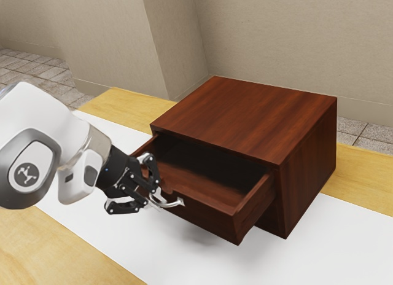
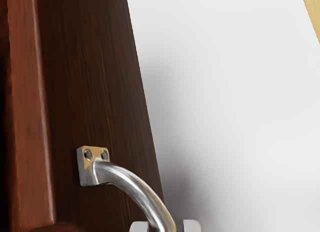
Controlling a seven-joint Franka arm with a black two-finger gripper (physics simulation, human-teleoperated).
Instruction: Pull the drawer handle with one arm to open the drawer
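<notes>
Half open, the dark wooden drawer (image 1: 209,222) juts from its brown cabinet (image 1: 258,113) toward the exterior view's left. My black two-finger gripper (image 1: 155,196) pinches its curved steel handle (image 2: 132,184), which is likely rigid but slick and best held mid-bar.

drawer front (image 2: 90,92): dark wood | handle (image 2: 135,184): curved metal, plate screwed on | white mat (image 2: 235,92): beside

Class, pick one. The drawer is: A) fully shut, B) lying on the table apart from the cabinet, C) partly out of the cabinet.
C: the drawer juts from the cabinet, its inside showing, with the gripper closed on its handle.
</notes>
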